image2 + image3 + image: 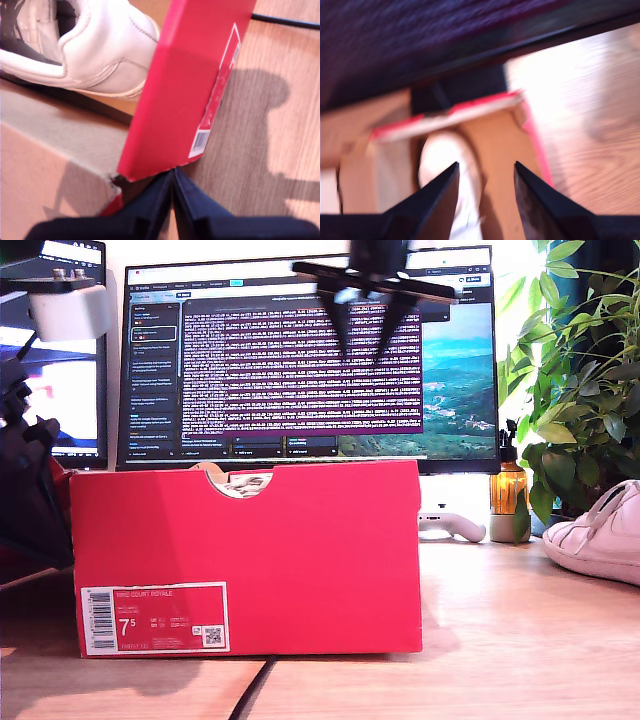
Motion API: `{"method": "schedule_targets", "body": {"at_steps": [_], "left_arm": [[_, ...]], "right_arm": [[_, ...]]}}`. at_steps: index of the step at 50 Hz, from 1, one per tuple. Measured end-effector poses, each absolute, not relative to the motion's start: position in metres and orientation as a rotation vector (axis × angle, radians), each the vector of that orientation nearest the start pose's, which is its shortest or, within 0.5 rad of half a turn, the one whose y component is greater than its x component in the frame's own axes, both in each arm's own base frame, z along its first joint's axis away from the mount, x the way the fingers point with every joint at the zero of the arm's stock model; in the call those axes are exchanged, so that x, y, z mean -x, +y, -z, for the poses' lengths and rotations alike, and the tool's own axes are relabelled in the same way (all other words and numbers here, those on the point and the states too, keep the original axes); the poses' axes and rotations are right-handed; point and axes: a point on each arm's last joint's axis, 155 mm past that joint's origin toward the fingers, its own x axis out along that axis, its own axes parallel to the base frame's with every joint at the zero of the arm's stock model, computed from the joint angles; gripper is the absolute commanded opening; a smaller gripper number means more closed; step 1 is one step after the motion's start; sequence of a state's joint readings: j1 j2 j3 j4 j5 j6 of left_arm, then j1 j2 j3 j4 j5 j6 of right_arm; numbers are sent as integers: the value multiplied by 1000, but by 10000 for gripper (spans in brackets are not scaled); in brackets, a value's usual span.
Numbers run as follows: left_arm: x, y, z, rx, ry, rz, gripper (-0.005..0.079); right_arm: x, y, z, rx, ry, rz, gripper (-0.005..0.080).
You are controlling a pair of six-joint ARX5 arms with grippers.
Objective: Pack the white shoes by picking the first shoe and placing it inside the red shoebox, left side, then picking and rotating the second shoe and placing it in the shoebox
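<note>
While the red shoebox (250, 550) stands on the wooden table (500, 640) toward the exterior view's left, its labelled wall faces that camera, the white label (155, 618) with "7.5" low on it and a half-round notch in the top edge. One white shoe (95, 50) already lies inside the box; my first wrist view shows its heel beside the red wall, and my second wrist view shows it as a pale blur on the brown cardboard floor. My first gripper (173, 175) hangs just past a corner of the box with its jaws pressed together on nothing. Behind the box a monitor (300, 360) fills the middle of the exterior view. High in front of it my second gripper (368, 330) hovers above the box, its fingers spread apart and empty. Further to the exterior view's right stand a small amber bottle (508, 490) and a leafy plant (580, 380). At that view's right edge the second white shoe (600, 535) rests on the table, well apart from the box
</note>
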State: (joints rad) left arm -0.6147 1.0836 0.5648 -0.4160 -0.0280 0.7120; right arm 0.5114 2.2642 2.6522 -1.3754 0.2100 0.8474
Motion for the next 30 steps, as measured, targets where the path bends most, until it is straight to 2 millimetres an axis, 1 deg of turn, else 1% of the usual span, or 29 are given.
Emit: {"method": "schedule_targets", "body": {"at_steps": [5,8,11,16,17,19,20,24,27,30], "left_arm": [[-239,-162,-65,-942,679,854,-19],[-239,-162,-65,-942,679,854,-19],[-239,-162,-65,-942,679,854,-19],[-239,-162,-65,-942,678,854,-19],[-239,-162,-65,-942,678,854,-19],[-239,-162,-65,-941,678,854,-19],[-239,-162,-65,-941,678,854,-19],[-239,-162,-65,-941,678,854,-19],[-239,-162,-65,-941,678,854,-19],[-239,-162,-65,-941,678,854,-19]], "right_arm": [[-486,213,-248,-459,947,178,318],[-486,208,-244,-470,954,201,320],[-484,205,-233,-476,977,230,320],[-475,188,-205,-439,1042,304,321],[-473,185,-199,-455,1050,338,321],[-464,175,-184,-422,1079,385,321],[-461,170,-178,-445,1085,429,321],[-440,148,-156,-418,1131,531,321],[-425,131,-148,-407,1145,598,321],[-412,114,-149,-414,1133,658,321]]}}
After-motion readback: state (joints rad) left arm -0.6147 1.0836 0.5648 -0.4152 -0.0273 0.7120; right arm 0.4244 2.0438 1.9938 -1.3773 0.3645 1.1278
